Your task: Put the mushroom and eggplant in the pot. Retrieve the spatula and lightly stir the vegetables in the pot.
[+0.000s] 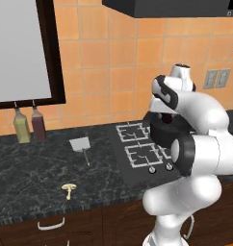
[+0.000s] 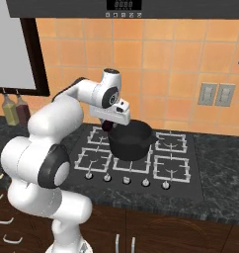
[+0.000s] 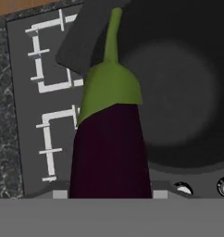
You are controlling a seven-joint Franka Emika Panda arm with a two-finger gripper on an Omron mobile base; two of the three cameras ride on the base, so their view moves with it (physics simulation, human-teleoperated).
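Mushroom (image 1: 68,189) waits near the bench's front edge, spatula (image 1: 81,145) farther back. Beyond, the tool (image 2: 109,123), half-closed around the eggplant (image 3: 109,143), hangs at the pot's (image 2: 131,140) left rim; it should shift fully over the opening, then release low.

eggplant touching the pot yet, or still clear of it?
Cannot tell. In the hand view the eggplant sits between the gripper fingers and overlaps the pot rim, but no gap or contact shows plainly. The right base view hides it too.
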